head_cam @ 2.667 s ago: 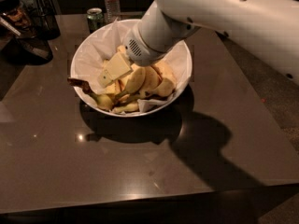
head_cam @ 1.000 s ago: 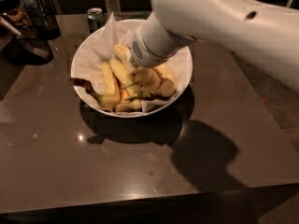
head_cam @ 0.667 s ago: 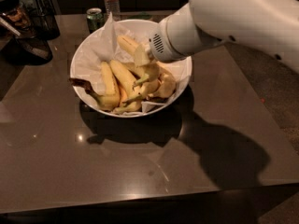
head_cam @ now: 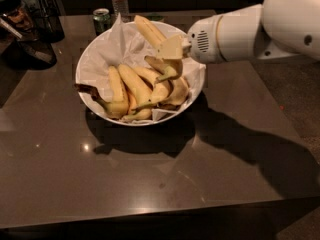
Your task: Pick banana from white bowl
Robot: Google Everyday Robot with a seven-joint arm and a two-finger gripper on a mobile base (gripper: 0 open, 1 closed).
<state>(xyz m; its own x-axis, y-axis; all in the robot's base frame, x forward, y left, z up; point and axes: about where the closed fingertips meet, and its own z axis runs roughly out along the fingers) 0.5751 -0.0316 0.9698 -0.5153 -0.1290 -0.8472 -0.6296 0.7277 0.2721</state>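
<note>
Pincer (head_cam: 174,48) clamped on banana (head_cam: 148,30) above white bowl (head_cam: 81,84), glossy dark brown table (head_cam: 150,184), green can (head_cam: 102,19) behind, dim room.

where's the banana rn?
Camera view: the banana is gripped in the hand, at the far rim of the white bowl, right of the green can.

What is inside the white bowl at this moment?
Inside the large white bowl lie crinkled white paper and shorter yellow bananas. The gripper holds the long yellow banana above its far rim. The bowl's floor is covered.
</note>
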